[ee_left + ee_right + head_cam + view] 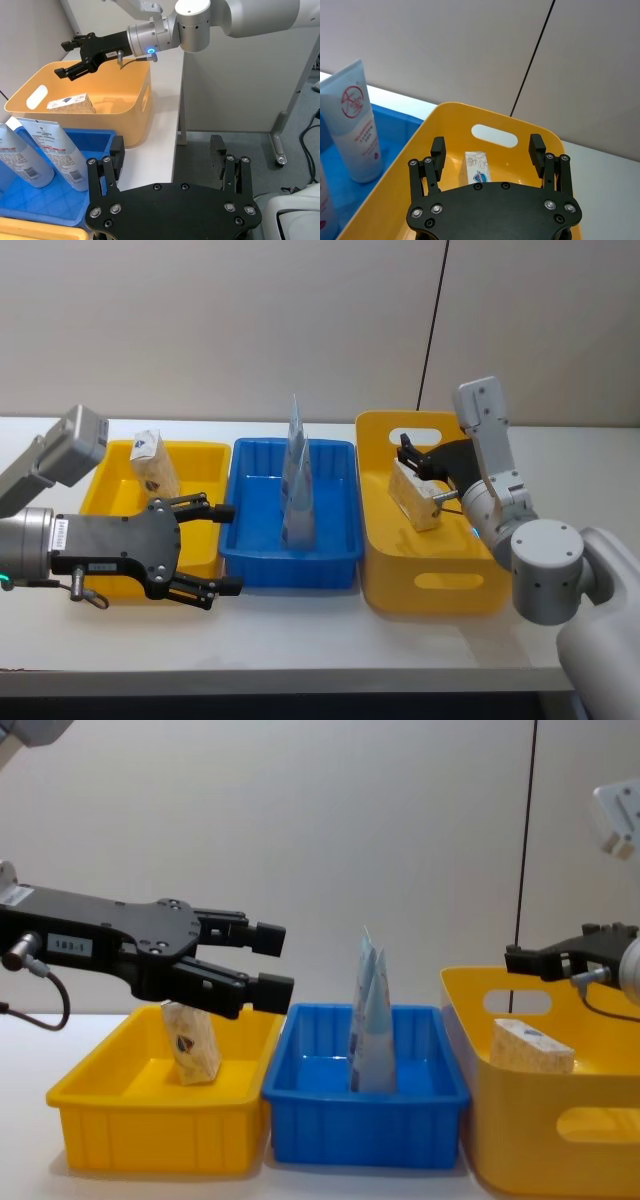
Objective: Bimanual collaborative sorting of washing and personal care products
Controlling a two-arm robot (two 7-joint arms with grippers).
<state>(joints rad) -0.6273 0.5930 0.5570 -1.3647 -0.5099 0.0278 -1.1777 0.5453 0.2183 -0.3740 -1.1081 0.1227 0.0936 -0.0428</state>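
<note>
Every product in view lies in a container and both pincers are empty, so the sorting looks close to done or between picks. A next move would call for choosing a misplaced item, or lifting both arms straight up clear of the rims.

In the head view, the blue plastic tray (290, 570) sits in the middle. It holds the two tall pointed pale blue-white squeeze tubes, standing upright and touching.

At its 9 o'clock is the shallow yellow plastic tray (195, 446). The small beige pack with a round logo (154, 462) stands in its 12 o'clock part. The left gripper (225, 549) hovers over that tray's 4 o'clock corner, fingers spread wide, apart from the pack.

At 3 o'clock is the deep yellow plastic bin with handle slots (390, 580). The large cream block pack (415, 495) lies tilted inside. The right gripper (404, 452) hangs above it toward 11 o'clock, fingers spread and holding nothing.
</note>
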